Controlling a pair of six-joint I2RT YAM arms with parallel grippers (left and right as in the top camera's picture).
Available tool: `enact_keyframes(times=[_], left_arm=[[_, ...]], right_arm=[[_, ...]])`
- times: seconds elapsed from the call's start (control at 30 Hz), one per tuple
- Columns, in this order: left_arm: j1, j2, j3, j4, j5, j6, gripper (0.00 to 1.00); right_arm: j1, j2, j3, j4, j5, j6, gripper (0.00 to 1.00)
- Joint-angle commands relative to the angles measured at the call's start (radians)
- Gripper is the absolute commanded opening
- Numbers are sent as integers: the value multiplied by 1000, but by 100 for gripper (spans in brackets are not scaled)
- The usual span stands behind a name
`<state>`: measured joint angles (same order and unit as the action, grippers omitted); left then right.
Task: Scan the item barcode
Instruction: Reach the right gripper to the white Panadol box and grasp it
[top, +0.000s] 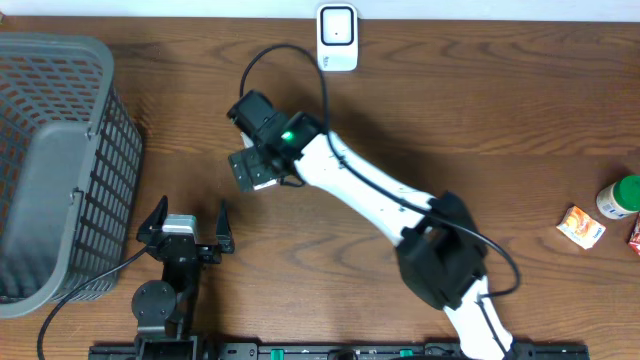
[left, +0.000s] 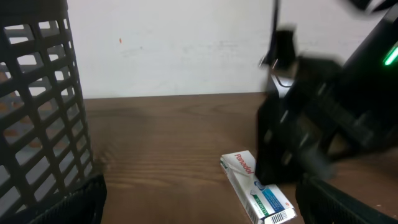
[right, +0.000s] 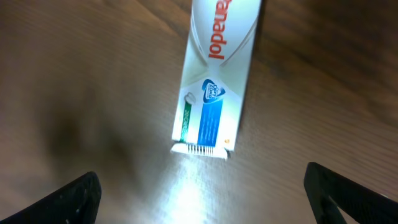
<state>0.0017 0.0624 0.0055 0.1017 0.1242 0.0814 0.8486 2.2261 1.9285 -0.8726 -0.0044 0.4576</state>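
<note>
Box (right: 214, 81) lies flat on the table (top: 480, 120), held by neither arm. Right gripper (right: 200, 177) hangs over it, jaws wide; we judge it lined up for a grasp. Left gripper (top: 190, 213) parked, also wide. Scanner (top: 337, 35) well apart.

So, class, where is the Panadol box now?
The Panadol box lies flat on the table beneath the open right gripper; in the left wrist view, it is right of the basket.
</note>
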Motion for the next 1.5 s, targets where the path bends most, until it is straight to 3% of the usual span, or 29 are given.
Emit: enact_keyframes(times=[0.0, 0.37, 0.47, 0.6, 0.73, 0.9, 1.0, 1.1, 1.23, 1.4, 1.47], left_arm=[[-1, -6, -1, 3, -9, -5, 96], [-1, -6, -1, 3, -9, -5, 96], [-1, -6, -1, 3, -9, -5, 96], [-1, -6, -1, 3, -9, -5, 96], [-1, -6, -1, 3, -9, -5, 96], [-1, -6, -1, 3, -9, -5, 96], [-1, -6, -1, 3, -9, -5, 96], [-1, -6, -1, 3, -9, -5, 96], [-1, -6, -1, 3, -9, -5, 96], [-1, -6, -1, 3, -9, -5, 96], [-1, -6, -1, 3, -9, -5, 96]], right_arm=[[4, 71, -2, 21, 60, 48, 99], [0, 159, -2, 143, 78, 88, 98], [-6, 178, -2, 143, 105, 88, 91], [-20, 213, -2, 136, 100, 88, 68], [-23, 223, -3, 108, 97, 81, 54], [-23, 219, 1, 11, 96, 0, 49], [-24, 216, 2, -116, 111, -160, 43], [-26, 216, 1, -277, 192, -318, 44], [-26, 216, 1, -460, 363, -351, 47], [-26, 209, 1, -544, 396, -350, 64], [-26, 192, 2, -529, 396, -343, 99]])
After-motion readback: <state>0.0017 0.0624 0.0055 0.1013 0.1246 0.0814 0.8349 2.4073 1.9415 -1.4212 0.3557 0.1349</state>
